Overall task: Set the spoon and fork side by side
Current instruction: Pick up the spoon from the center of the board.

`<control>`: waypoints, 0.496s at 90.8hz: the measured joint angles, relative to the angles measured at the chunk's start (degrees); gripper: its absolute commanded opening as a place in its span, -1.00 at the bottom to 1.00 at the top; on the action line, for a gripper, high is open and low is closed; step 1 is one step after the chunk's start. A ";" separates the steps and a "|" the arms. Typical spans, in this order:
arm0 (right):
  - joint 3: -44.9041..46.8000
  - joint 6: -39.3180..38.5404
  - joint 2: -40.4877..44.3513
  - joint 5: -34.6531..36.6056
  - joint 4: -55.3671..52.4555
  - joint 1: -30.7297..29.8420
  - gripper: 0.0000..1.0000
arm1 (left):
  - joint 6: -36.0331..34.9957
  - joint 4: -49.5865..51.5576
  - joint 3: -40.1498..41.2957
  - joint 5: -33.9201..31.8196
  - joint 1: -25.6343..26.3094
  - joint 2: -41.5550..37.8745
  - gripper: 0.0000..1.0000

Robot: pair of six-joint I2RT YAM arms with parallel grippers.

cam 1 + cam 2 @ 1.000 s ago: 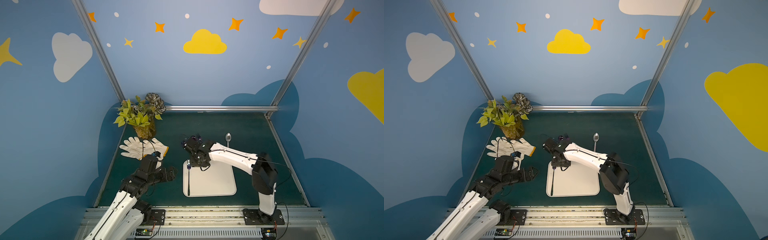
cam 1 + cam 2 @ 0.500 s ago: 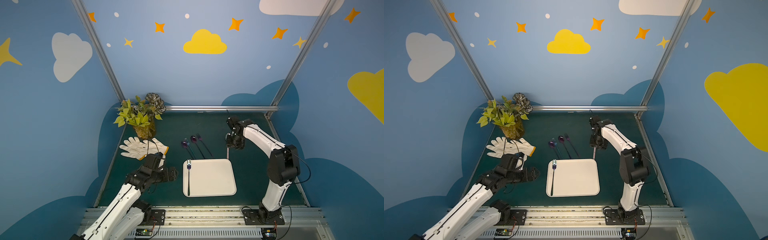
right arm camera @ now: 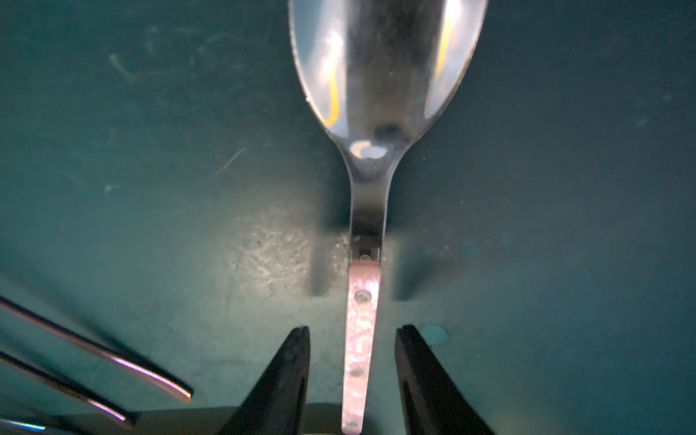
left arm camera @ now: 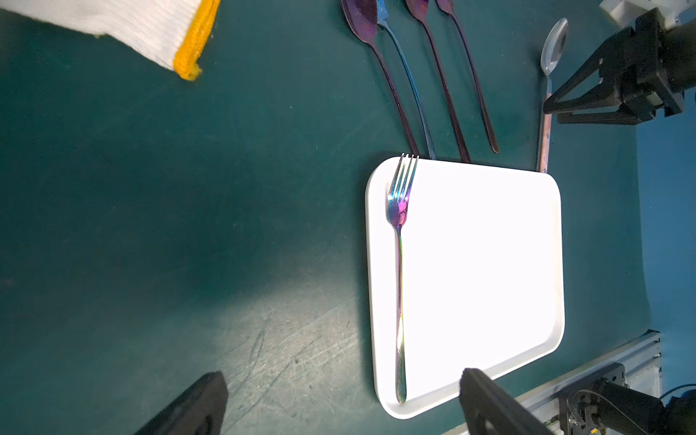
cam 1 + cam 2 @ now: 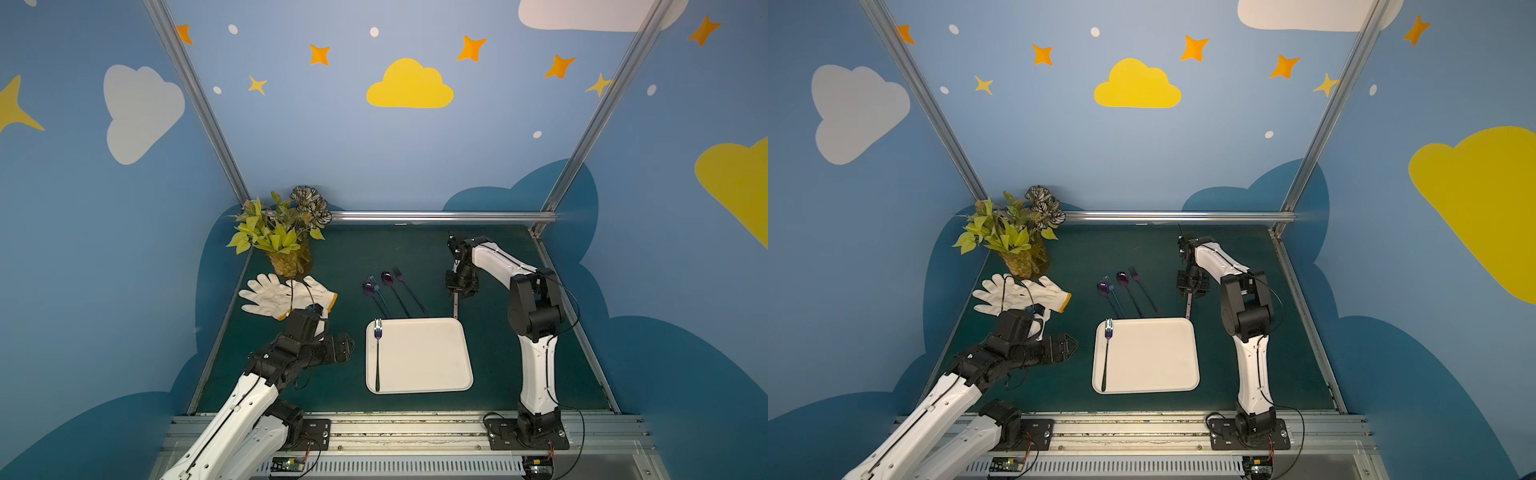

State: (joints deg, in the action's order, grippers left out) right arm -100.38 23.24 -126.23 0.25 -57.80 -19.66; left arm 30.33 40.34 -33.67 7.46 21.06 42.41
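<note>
An iridescent fork [image 5: 377,353] [image 5: 1106,353] [image 4: 399,263] lies along the left side of the white tray [image 5: 424,357] [image 5: 1150,357], tines toward the back. A silver spoon [image 3: 376,75] [image 4: 553,49] with a pink handle [image 5: 456,305] lies on the green mat just behind the tray's right back corner. My right gripper [image 3: 352,331] [image 5: 459,291] is low over that handle and open, one finger on each side with a gap to both. My left gripper [image 5: 347,347] [image 4: 342,376] hovers open left of the tray, holding nothing.
Several purple spoons and forks [image 5: 390,291] lie on the mat behind the tray, close to the left of the silver spoon. White gloves [image 5: 282,295] and a potted plant [image 5: 282,241] sit at the back left. A metal rail [image 5: 374,428] runs along the front edge.
My right arm has swung from the tray's left back corner over to the silver spoon and come down around its handle. The left arm has barely shifted. The fork has stayed put.
</note>
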 measured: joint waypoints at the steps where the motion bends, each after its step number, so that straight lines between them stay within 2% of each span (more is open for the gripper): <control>1: 0.00 0.00 -0.13 -0.09 0.00 0.11 -0.25 | 0.04 0.00 0.00 -0.02 0.00 -0.02 1.00; 12: -0.26 -0.61 -1.42 -0.63 0.13 0.83 -0.45 | 0.13 0.22 0.00 -0.50 0.00 -0.02 1.00; 25: -0.57 -0.96 -1.68 -0.92 0.42 1.14 -0.58 | 0.11 0.37 0.00 -0.96 0.00 0.04 1.00; 41: -0.90 -1.57 -1.79 -0.74 0.46 1.18 -1.00 | 0.11 0.39 0.00 -1.11 0.00 0.44 1.00; 45: -1.01 -1.70 -1.88 -0.46 0.55 1.18 -1.00 | 0.11 0.39 0.00 -1.16 0.00 0.44 1.00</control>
State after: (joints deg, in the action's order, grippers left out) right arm -101.38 21.54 -128.11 -0.21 -57.25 -18.48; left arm 30.44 40.73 -33.67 6.31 21.06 42.85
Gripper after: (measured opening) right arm 0.130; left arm 0.999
